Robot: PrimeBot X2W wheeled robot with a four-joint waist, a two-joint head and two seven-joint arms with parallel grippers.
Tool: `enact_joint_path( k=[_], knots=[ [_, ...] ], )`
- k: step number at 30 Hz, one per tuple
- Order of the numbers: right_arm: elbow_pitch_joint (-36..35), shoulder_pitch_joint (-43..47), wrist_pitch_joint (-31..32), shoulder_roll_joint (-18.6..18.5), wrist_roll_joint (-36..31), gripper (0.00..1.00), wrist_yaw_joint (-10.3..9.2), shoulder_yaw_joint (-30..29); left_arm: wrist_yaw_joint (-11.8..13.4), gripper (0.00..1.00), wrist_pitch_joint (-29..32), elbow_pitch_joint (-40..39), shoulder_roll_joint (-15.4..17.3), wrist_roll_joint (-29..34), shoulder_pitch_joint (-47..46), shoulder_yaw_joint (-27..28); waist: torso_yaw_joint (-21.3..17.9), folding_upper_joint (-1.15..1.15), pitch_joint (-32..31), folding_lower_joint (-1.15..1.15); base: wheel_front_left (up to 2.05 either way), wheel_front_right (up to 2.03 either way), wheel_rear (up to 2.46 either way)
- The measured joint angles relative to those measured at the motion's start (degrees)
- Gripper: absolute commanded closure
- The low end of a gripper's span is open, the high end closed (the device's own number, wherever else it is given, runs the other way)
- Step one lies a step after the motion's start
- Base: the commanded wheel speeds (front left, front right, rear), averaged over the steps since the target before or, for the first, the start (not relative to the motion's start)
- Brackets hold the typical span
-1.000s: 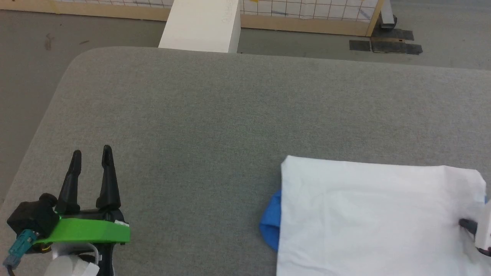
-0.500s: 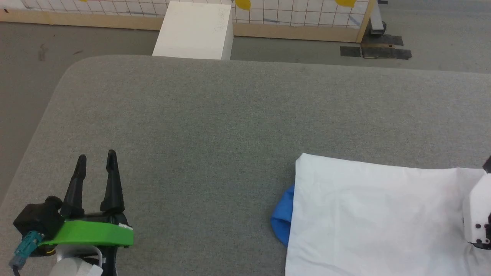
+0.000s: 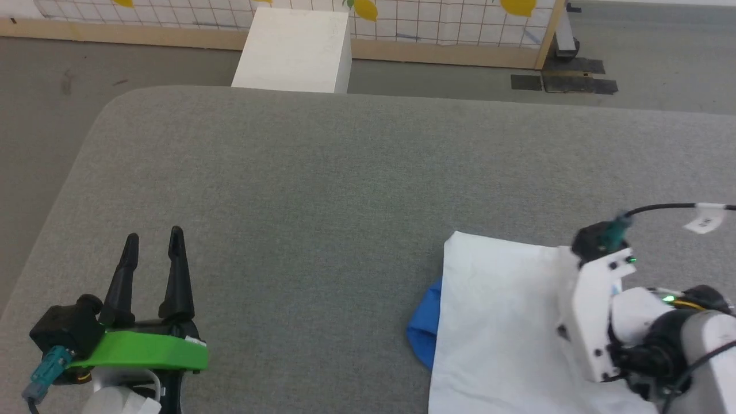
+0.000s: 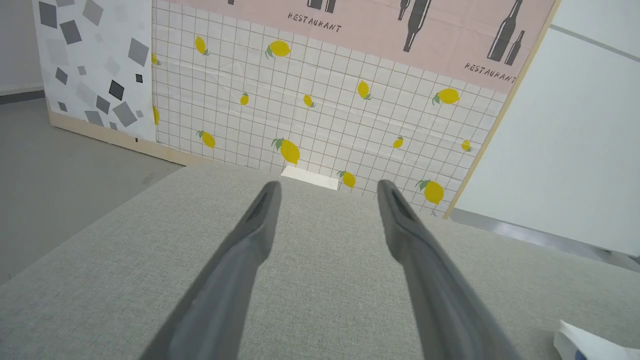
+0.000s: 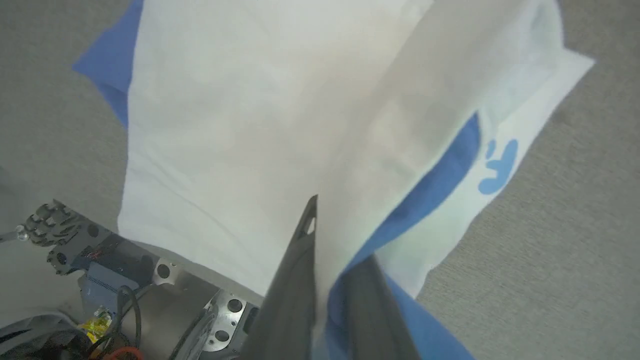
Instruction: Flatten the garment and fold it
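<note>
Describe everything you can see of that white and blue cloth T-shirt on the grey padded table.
The white and blue cloth T-shirt looks thin and soft and lies mostly flat, lightly creased, on the grey padded table. A bright blue sleeve pokes out at its left edge. The right wrist view shows a blue band and a small blue print on a lower layer. The right gripper is shut on a white upper layer, lifting it off the rest.

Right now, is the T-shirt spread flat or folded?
Mid-fold: the right gripper holds a white layer lifted over the T-shirt, blue band showing underneath.
</note>
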Motion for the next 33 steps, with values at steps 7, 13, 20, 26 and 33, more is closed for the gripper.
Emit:
enact_joint_path(
  k=[7,13,20,26,33],
  knots=[
    [6.5,-4.2,-5.7,4.8,0.2,1.0,-0.01,6.2,0.0,0.0,0.0,0.2,-0.1,-0.1,0.0,-0.5,1.4,0.0,0.8,0.0,0.0,0.0,0.0],
    [12.2,-8.0,-10.5,7.5,-0.1,1.0,-0.01,10.3,0.0,0.0,0.0,0.4,-0.2,-0.4,-0.1,-1.1,2.5,0.0,1.6,0.0,0.0,0.0,0.0],
    [18.9,-11.4,-14.9,9.1,-1.0,1.0,-0.01,12.7,0.0,0.0,0.0,0.6,-0.2,-0.5,-0.1,-1.5,3.4,0.0,2.6,0.0,0.0,0.0,0.0],
    [24.7,-12.7,-18.1,10.0,-2.2,1.0,-0.01,13.6,0.0,0.0,0.0,0.9,-0.4,-0.5,-0.3,-1.9,4.0,0.0,3.4,0.0,0.0,0.0,0.0],
    [27.5,-13.0,-22.5,10.8,-2.4,0.0,-0.01,14.7,0.0,0.0,0.0,1.3,-0.4,-0.6,-0.4,-1.9,3.8,0.0,3.0,0.0,0.0,0.0,0.0]
  ],
)
